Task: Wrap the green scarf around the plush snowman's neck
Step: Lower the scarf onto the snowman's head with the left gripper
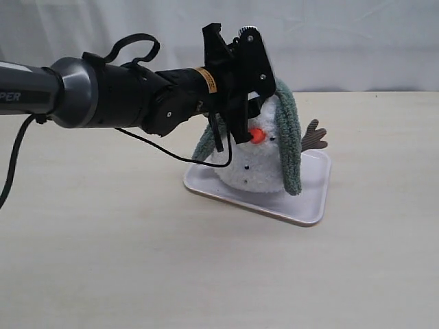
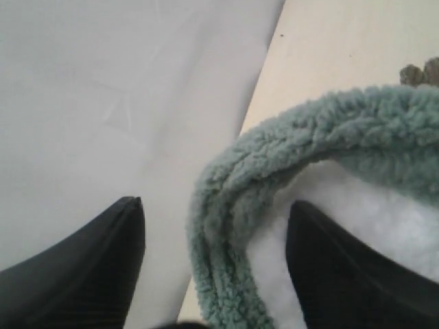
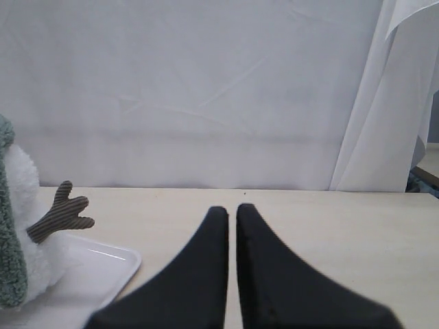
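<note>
Beige table [image 1: 103, 260], white backdrop. Tray [image 1: 312, 205]: snowman [image 1: 250, 168] stands on it, scarf [image 1: 291, 137] draped over its head, ends hanging down both sides. Left gripper [image 2: 216, 204]: fingers apart, straddling scarf. Right gripper [image 3: 232, 209]: fingers together, empty.

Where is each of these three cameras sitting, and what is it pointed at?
Exterior view: off the arms, facing the plush snowman on its tray; the left arm and open left gripper show.
Left wrist view: on the left wrist, close to the green scarf; both fingers show.
Right wrist view: on the right wrist, facing the white curtain across the table; the shut right gripper shows.
Shared: exterior and right wrist views both show the snowman's brown arm.
</note>
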### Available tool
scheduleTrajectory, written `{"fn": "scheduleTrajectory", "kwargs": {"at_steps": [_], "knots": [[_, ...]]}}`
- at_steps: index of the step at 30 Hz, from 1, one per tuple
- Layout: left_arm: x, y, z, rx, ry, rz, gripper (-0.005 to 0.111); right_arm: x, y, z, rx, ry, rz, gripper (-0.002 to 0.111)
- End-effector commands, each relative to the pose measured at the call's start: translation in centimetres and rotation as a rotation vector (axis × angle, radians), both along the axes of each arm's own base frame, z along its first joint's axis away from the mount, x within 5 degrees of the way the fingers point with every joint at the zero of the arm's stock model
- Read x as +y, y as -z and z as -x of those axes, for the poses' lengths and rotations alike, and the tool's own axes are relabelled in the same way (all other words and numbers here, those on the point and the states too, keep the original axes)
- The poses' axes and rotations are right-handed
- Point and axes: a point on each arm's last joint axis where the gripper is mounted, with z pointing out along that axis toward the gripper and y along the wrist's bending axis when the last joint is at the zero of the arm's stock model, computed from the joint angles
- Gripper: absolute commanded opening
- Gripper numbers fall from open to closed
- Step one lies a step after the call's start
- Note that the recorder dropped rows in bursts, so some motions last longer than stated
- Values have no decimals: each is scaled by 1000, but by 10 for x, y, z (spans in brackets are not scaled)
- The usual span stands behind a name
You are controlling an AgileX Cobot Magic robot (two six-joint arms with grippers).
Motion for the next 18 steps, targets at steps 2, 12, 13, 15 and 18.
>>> {"fn": "scheduleTrajectory", "kwargs": {"at_steps": [2,12,13,15,18], "knots": [[4,7,6,102,8,-128,59,0,0,0,-8,0,9,4],[10,-5,12,147,-4,-157,59,0,0,0,-8,0,9,4],[11,-9,13,153,-7,-156,59,0,0,0,-8,0,9,4],[14,-17,16,163,-12,-161,59,0,0,0,-8,0,9,4],[18,-27,21,188,-26,-159,59,0,0,0,-8,0,7,4]]}}
